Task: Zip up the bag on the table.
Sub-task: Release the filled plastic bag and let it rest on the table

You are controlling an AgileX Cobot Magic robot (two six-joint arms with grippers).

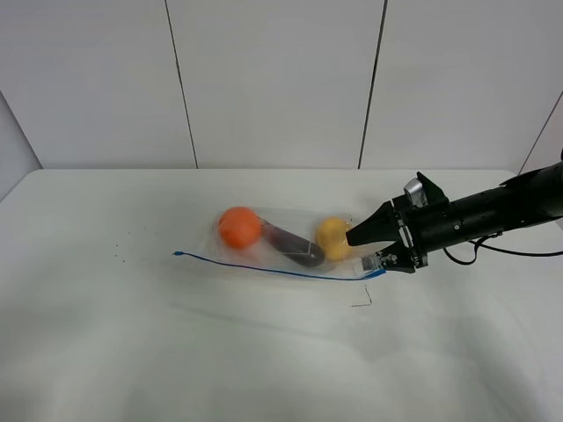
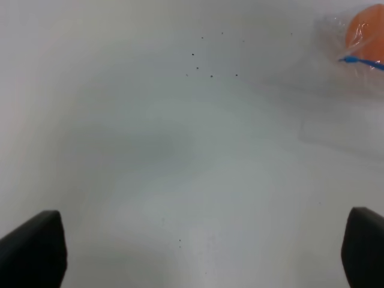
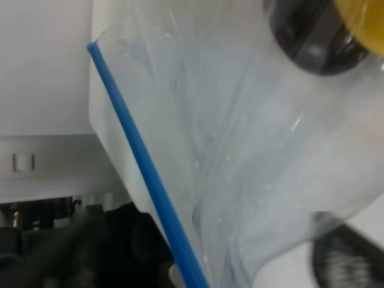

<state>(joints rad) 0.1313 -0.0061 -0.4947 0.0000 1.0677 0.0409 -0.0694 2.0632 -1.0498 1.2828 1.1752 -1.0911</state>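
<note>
The clear, crinkly plastic zip bag (image 1: 281, 242) lies a little right of centre in the high view, flat on the wide white matte table (image 1: 132, 352). Its thin blue zipper strip (image 1: 264, 268) runs along the bag's lower edge, from the middle left of the frame to the right. Through the film show a round orange ball (image 1: 238, 227), a dark oblong item (image 1: 295, 246) and a yellow round item (image 1: 333, 237).

The right gripper (image 1: 380, 258) comes in from the right edge of the frame and sits at the bag's right corner, where the strip ends. In its wrist view the film and blue strip (image 3: 144, 168) fill the frame right up to the fingers, but it is open and still opening, not closed on that corner. The left gripper (image 2: 198, 252) hangs over bare table with its fingers (image 2: 33, 249) wide apart, the bag's far end just in the upper right of its view.

That film looks light, limp and slippery. Alone it would slide and bunch rather than resist a pull, and only the three things inside give it weight. The strip seems the firmest part to take hold of, with the opposite end pinned down.
</note>
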